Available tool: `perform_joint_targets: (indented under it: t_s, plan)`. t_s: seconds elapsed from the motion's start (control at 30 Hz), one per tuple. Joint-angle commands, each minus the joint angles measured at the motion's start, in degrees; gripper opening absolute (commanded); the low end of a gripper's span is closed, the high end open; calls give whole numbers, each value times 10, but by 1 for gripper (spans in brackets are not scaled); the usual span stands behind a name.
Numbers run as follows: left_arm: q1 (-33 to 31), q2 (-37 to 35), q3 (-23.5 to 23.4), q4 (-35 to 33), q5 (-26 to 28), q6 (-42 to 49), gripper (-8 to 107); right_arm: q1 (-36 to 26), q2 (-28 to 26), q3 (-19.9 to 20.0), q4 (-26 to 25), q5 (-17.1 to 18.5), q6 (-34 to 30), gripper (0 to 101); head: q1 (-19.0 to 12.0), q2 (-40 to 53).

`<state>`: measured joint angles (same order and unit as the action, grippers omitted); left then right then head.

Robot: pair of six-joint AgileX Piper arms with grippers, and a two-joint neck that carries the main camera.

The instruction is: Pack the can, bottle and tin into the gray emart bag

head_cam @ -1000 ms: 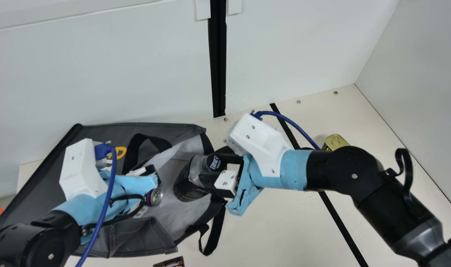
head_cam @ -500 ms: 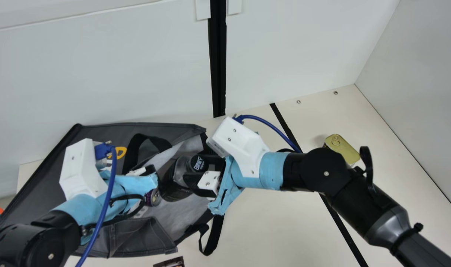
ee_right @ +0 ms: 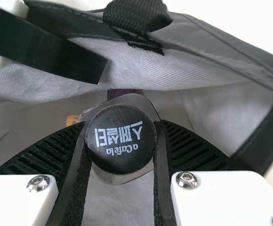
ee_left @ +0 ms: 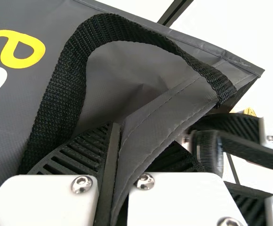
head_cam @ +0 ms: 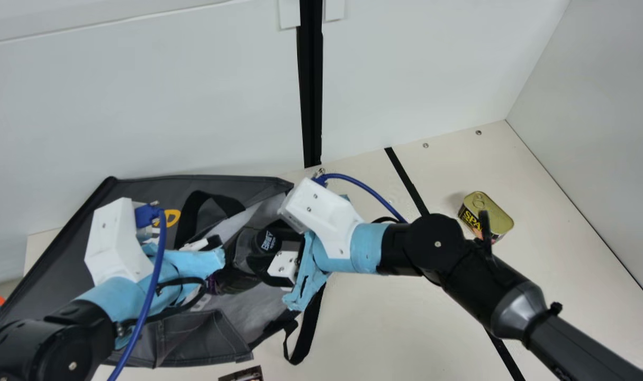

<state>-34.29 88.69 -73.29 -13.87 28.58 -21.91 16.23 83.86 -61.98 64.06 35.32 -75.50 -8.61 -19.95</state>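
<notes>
In the main view, my right end effector [head_cam: 268, 248] holds the bottle [head_cam: 231, 281] within the gray emart bag [head_cam: 252, 185], by the purple can [head_cam: 211, 286]; my left end effector [head_cam: 207, 243] is at the bag's edge, and the tin [head_cam: 488, 214] stands on the tabletop [head_cam: 395, 323], well apart. In the left wrist view, I'm pinching the bag's edge beside a black handle [ee_left: 56, 94]. In the right wrist view, I've got the bottle clamped around its black cap [ee_right: 121, 139].

Gray bag [head_cam: 189, 341] open | capped bottle [head_cam: 268, 241] inside | can [head_cam: 212, 286] apparently inside | gold tin [head_cam: 489, 213] on table [head_cam: 395, 317]

The right gripper [head_cam: 265, 247] clasps 1 bottle [ee_right: 135, 100] by its cap [ee_right: 121, 141].
</notes>
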Motion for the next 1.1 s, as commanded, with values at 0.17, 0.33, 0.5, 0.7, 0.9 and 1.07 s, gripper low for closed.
perform_joint_targets:
  t_s: [0.17,0.33,0.5,0.7,0.9,1.07]
  plan:
    - [0,0,0,0,0,0,10,5,28,-1,39,-6,-53,0,-14,0]
    - [0,0,0,0,0,0,10,8,52,-7,64,-11,-83,0,-14,0]
    - [0,0,0,0,0,0,10,10,74,-15,87,-14,-108,0,-14,0]
    - [0,0,0,0,0,0,10,13,96,-23,105,-17,-131,0,-14,0]
    - [0,0,0,0,0,0,10,17,110,-29,113,-20,-145,7,-14,0]
    - [0,0,0,0,0,0,10,19,117,-35,112,-21,-147,23,-14,0]
